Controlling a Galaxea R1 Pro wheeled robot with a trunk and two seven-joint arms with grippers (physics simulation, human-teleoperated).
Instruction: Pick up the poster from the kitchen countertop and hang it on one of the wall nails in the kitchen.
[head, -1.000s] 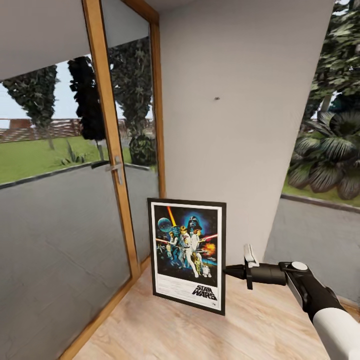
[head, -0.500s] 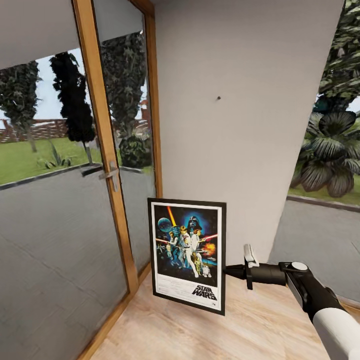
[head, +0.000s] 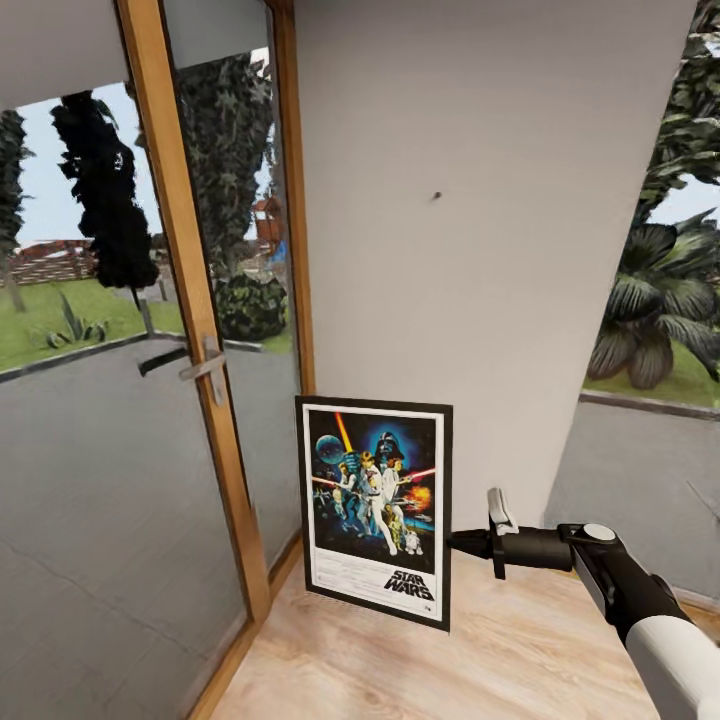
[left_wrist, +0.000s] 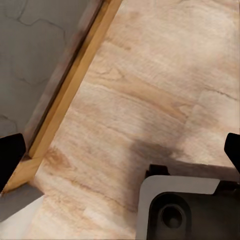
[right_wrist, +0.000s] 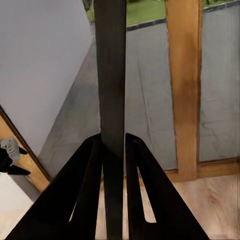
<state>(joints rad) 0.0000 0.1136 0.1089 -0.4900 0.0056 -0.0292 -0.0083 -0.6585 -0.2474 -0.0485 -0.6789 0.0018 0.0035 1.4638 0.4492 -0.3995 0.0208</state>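
A: The right gripper (head: 462, 543) pinches the poster (head: 375, 508) by its side edge; the nail (head: 436, 197) is high above it.

B: It looks stiff, flat and light. Grip the frame tight so it won't swing.

**Even daylight, soft renders**

You have bright, flat daylight from the glazed door (head: 110, 420); the wall (head: 480, 250) is evenly lit, without glare; below your left fingers (left_wrist: 11, 156) a faint grey shadow smudges the floor (left_wrist: 150, 90); between your right fingers (right_wrist: 82, 195) the poster's edge (right_wrist: 111, 100) reads dark, slightly blurred.
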